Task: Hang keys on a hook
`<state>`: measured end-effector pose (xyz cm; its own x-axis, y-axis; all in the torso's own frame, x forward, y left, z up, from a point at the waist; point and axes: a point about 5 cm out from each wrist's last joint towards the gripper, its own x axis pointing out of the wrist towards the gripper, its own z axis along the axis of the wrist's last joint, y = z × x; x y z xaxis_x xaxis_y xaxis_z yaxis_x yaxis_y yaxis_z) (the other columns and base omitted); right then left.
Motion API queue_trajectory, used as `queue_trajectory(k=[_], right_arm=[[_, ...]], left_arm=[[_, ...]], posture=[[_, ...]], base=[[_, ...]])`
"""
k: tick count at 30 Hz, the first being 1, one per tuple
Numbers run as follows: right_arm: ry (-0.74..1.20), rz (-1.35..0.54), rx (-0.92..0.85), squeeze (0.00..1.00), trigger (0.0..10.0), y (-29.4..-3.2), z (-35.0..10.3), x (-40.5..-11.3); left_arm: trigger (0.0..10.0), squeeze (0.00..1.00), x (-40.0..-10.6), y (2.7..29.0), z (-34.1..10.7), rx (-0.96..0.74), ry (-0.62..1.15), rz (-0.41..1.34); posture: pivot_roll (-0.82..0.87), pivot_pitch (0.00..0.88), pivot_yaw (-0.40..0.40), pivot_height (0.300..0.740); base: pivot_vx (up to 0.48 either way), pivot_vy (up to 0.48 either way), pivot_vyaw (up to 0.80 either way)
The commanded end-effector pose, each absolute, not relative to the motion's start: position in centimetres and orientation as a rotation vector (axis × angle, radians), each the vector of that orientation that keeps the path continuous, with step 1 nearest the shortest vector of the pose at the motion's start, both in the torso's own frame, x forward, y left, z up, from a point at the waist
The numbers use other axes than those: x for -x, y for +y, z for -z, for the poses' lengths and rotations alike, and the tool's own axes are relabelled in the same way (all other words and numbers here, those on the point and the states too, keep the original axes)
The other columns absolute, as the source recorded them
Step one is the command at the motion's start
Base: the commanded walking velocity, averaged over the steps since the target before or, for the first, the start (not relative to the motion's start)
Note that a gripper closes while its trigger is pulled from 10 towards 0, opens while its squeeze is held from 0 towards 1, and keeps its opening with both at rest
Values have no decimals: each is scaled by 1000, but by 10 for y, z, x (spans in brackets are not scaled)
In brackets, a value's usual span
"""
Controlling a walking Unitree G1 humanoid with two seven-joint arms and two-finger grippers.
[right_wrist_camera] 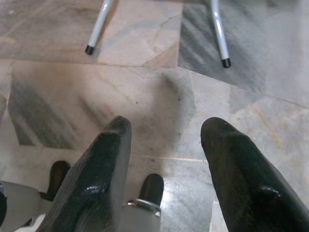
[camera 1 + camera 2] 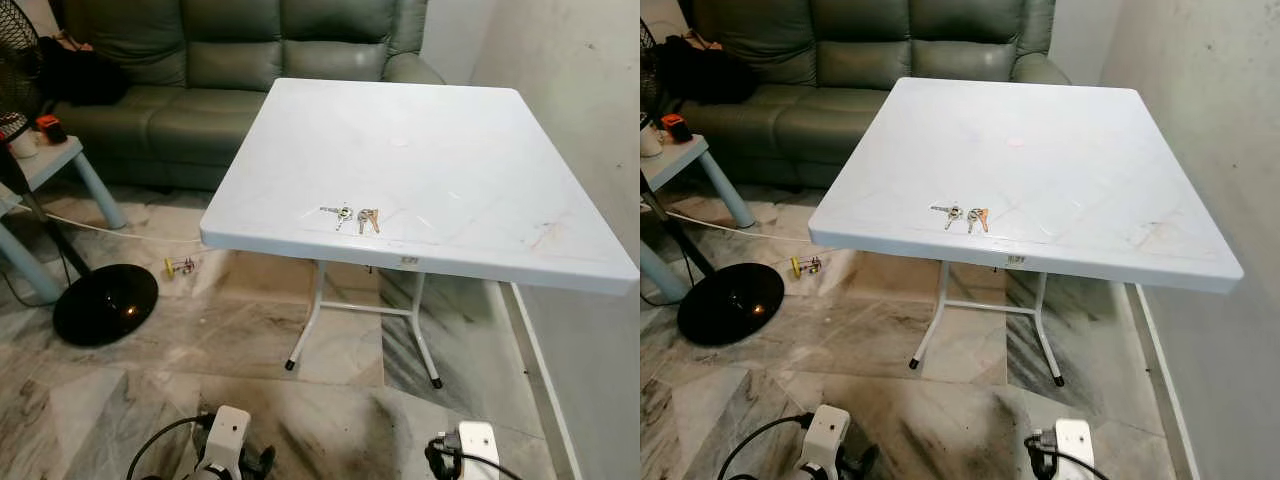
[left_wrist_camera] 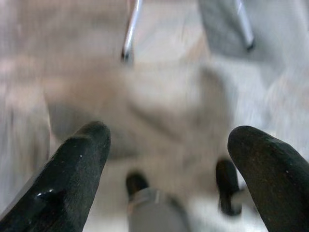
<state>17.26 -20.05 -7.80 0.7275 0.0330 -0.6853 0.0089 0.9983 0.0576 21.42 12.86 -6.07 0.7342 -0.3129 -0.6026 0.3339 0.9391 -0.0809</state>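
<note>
1. Keys (image 2: 354, 216) are seen lying flat on the white counter (image 2: 450, 150), close to its near edge, as two small bunches just beside each other, one silver and one partly copper-coloured. Nothing touches them.
2. No hook can be made out in these frames; its place is unknown from here.
3. Risk, as judged: the keys lie flat and thin on a smooth top, so a pinch from above could slip and push them toward the near edge and off onto the marble floor (image 2: 330, 350). A grasp of one bunch alone could leave the other behind, if the two are not joined; this cannot be told.
4. Risk, as judged: the counter stands on a light folding frame with thin legs (image 1: 219, 34); a knock from the body or an arm during the approach could shift it and the keys with it.
5. Another small key-like item (image 2: 180, 265) is noted on the floor beside the black fan base (image 2: 105, 303); it could be mistaken for the target.
6. Left gripper (image 3: 166, 145) is held low, pointed down at the floor, fingers spread wide, nothing held. The view is blurred.
7. Right gripper (image 1: 166, 133) is likewise low and aimed at the floor before the counter legs, fingers parted, empty.
8. Both arms are well apart from the keys; the left one is already moving.
</note>
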Motion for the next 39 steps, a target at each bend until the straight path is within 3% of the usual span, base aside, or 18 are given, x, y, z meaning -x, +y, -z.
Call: queue_trajectory(k=[1,10,12,28,34,39], right_arm=[[750,-18,-70,0,10000,-197,78,-173],[656,-46,-94,0,10000,-192,69,-186],[641,-48,-94,1000,10000,-192,68,-187],[373,-1,-154,1000,10000,-202,37,-219],[113,-25,-172,1000,10000,-204,0,-238],[9,-56,-152,1000,10000,-201,-20,-239]], left_arm=[[10000,0,-262,105,20,-33,407,384],[10000,0,-303,89,-27,151,192,343],[10000,0,-309,86,-37,172,147,354],[10000,0,-322,82,-72,197,-54,412],[10000,0,-323,82,-88,172,-139,444],[10000,0,-318,88,-92,165,-171,451]], posture=[[131,51,-19,740],[130,53,-20,740],[127,54,-17,740],[128,59,-15,740],[125,53,-15,740],[120,47,-12,740]], base=[[0,0,0],[0,0,0],[0,0,0],[0,0,0],[0,0,0],[0,0,0]])
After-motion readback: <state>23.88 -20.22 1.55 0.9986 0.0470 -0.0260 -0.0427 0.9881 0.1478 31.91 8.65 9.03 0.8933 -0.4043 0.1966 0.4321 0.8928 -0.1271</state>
